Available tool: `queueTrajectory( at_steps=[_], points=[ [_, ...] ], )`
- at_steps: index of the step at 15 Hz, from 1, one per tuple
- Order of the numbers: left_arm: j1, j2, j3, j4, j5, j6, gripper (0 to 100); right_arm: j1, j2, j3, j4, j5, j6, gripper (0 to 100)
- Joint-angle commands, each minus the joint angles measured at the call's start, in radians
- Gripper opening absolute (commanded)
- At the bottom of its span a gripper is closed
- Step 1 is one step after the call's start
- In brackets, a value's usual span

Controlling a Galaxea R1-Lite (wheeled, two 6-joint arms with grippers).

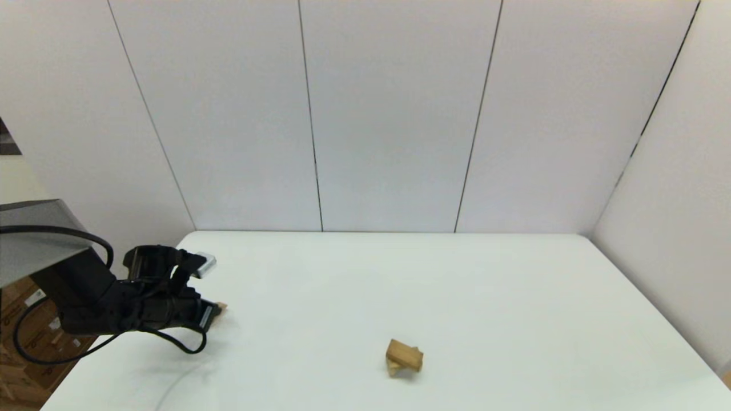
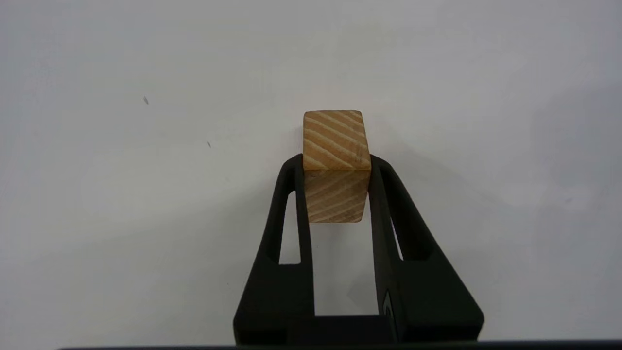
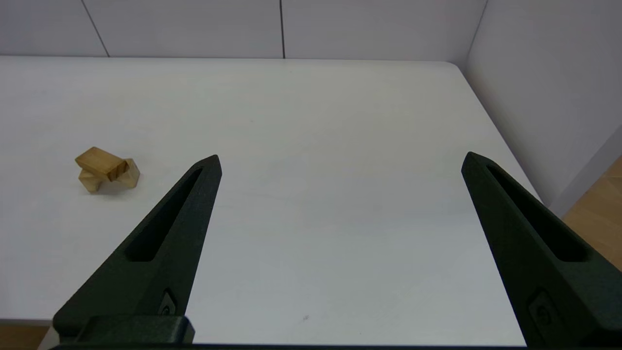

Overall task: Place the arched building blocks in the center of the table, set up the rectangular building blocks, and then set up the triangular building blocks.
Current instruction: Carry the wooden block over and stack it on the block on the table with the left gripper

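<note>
Pale wood shows at the tip of the left gripper [image 1: 212, 313] in the head view, low over the tabletop [image 1: 514, 297] near its left edge — the triangular building block [image 1: 221, 307], I judge, since the other two pieces are already together. Near the middle front the rectangular building block [image 1: 406, 353] lies tilted across the arched building block [image 1: 395, 369], so the stack looks built but not square. The right arm is out of this view.

In the left wrist view the fingers [image 2: 299, 204] are clamped on the triangular building block [image 2: 335, 165] from both sides, pressing its flat end faces — probably the surest hold, as sloped faces would slip. Whether it touches the tabletop cannot be told.

In the right wrist view the right gripper [image 3: 340, 160] hangs parked near the table's right side, its fingers [image 3: 194, 194] wide apart and holding nothing. Far off, the rectangular building block [image 3: 99, 163] leans over the arched building block [image 3: 90, 181]. Setting the wedge on that slanted top may be risky.
</note>
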Motion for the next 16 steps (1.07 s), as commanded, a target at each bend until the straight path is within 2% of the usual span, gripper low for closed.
queueTrajectory(
  at_steps=[1,3,5,10,16],
  points=[
    [-0.096,-0.2,-0.121,0.221,-0.002,-0.001,0,0.0,0.001,0.0,0.001,0.001,-0.001,100],
    [-0.163,-0.274,-0.246,0.417,0.001,-0.006,0,0.0,0.001,0.0,0.001,0.001,-0.001,100],
    [-0.262,-0.304,-0.347,0.534,0.006,-0.009,0,0.0,0.001,0.0,0.001,0.001,-0.001,100],
    [-0.458,-0.283,-0.486,0.695,0.012,0.002,0,0.0,0.001,0.0,0.001,0.001,-0.001,100],
    [-0.607,-0.217,-0.597,0.819,0.013,0.121,0,0.0,0.001,0.0,0.001,0.001,-0.001,100]
  ],
)
